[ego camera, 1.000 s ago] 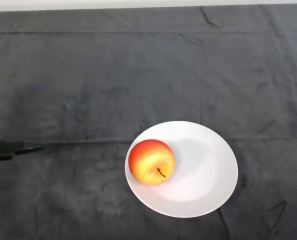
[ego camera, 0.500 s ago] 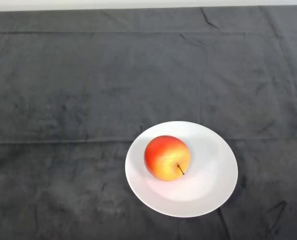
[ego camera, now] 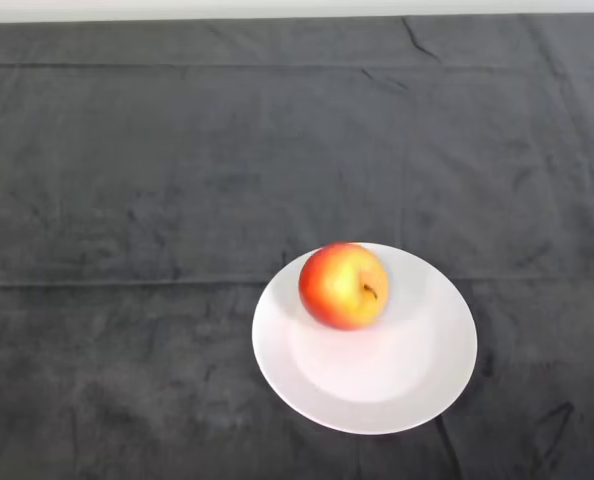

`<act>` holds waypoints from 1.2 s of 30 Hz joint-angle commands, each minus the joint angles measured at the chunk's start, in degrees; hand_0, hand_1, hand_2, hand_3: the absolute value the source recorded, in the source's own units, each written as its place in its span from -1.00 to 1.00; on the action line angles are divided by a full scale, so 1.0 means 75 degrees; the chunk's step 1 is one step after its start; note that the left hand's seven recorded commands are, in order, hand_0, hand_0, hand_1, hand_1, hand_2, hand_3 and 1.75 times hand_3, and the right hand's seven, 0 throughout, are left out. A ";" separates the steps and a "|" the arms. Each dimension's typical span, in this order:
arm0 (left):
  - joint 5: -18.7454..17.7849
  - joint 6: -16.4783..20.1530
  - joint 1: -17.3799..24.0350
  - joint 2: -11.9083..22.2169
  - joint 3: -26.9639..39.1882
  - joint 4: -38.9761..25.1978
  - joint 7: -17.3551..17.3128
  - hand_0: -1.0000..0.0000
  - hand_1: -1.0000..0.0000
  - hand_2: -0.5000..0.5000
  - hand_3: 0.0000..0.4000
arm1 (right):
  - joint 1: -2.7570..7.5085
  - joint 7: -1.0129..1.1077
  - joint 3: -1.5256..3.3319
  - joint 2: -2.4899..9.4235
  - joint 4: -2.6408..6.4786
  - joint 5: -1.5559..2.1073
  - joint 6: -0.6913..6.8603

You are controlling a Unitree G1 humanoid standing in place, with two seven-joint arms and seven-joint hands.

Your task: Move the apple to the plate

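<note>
From my remote station, the head view looks down on the tabletop (ego camera: 127, 400), which is covered edge to edge by a dark grey cloth (ego camera: 177, 180).

1. Nearest zone: I see only cloth here, with small creases at the lower right, close to the plate's near rim.

2. Middle zone: a round white plate (ego camera: 377, 385) lies flat on the cloth, right of centre. The apple (ego camera: 343, 286) sits on the plate, in its far half and left of the plate's centre, and its outline reaches the far rim. The apple is red on its left and top, yellow-orange on the side facing me. Its stem points to the right and toward me, so the fruit is tipped rather than upright. It casts a soft shadow onto the plate's centre. A long horizontal fold in the cloth runs across the view at about the apple's level.

3. Far zone: I see more cloth, with a second horizontal fold and a few creases near the far edge. A thin pale strip shows beyond the cloth's far edge.

No part of the hand appears, so I cannot tell its state.
</note>
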 commanded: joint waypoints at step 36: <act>-0.0462 -0.0283 0.0136 0.0685 0.1281 0.0891 -0.0042 1.00 1.00 0.00 -1.00 | -0.0084 0.0032 -0.0109 -0.0179 -0.0001 0.0143 -0.0030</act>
